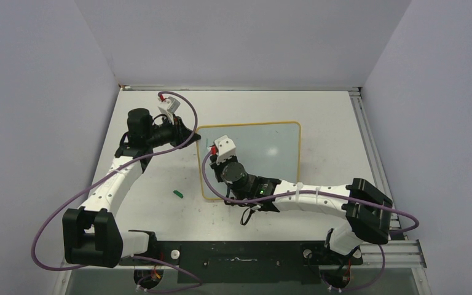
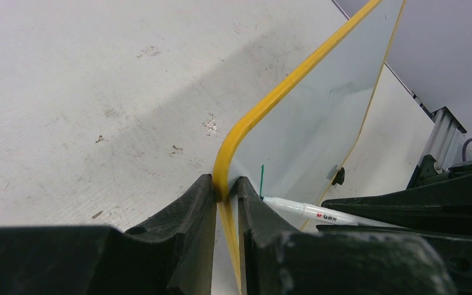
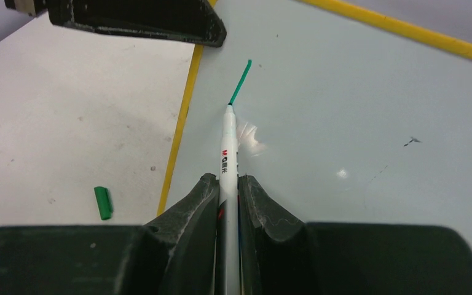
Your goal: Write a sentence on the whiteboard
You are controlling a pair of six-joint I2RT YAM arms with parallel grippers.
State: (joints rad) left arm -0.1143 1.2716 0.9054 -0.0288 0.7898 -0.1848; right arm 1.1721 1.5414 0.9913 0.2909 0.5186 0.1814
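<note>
The board [image 1: 270, 166] is held up off the table [image 1: 319, 110] at a tilt, with one green stroke [image 3: 240, 82] (writing barely begun). Our left claw [image 2: 224, 184] pinches its corner, our right claw [image 3: 227, 181] the marker [image 3: 227, 147]. If the pinch slips, we fear the board shifts and the lines go crooked.

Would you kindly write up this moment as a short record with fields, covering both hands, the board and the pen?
left hand: shut on the yellow-framed edge of the whiteboard, near a rounded corner
right hand: shut on a white marker, which points away from the wrist
marker tip: at the near end of the green stroke
writing: that one short stroke only; no words yet
cap: green, lying on the table left of the board, apart from it
</note>
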